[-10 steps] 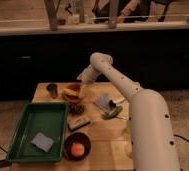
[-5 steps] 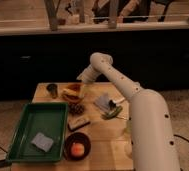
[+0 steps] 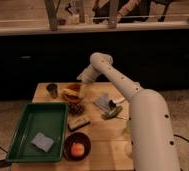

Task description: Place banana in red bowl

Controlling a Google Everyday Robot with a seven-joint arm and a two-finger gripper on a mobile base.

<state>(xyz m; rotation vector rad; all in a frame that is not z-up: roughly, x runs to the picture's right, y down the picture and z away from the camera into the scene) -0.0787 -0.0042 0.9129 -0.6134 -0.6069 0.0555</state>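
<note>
The banana [image 3: 71,92] lies as a pale, slightly curved strip in the red bowl [image 3: 73,93], a round orange-red dish near the back of the wooden table [image 3: 100,150]. The gripper [image 3: 81,80] hangs just above the bowl's right rim, at the end of the white arm [image 3: 119,82]; whether it grips anything cannot be told. Nothing has visibly moved since the earlier frames: the arm keeps the same bent pose and every item sits where it was. The arm is smooth white tube with rounded joints, rising from a broad white cylinder at the right. Just left of the bowl stands one small dark cup [image 3: 52,90]. In front of the bowl is one dark, knobbly lump [image 3: 77,108], and in front of that one flat rectangular sponge [image 3: 78,123], pale on top and dark beneath. To the right lies one crumpled greyish packet [image 3: 104,103] with a green one [image 3: 112,113] beside it. One green plastic tray [image 3: 19,132], rectangular with raised walls, fills the left side and holds one flat grey-blue cloth [image 3: 41,141]. One dark bowl [image 3: 77,146] at the front holds one round orange [image 3: 77,149].
</note>
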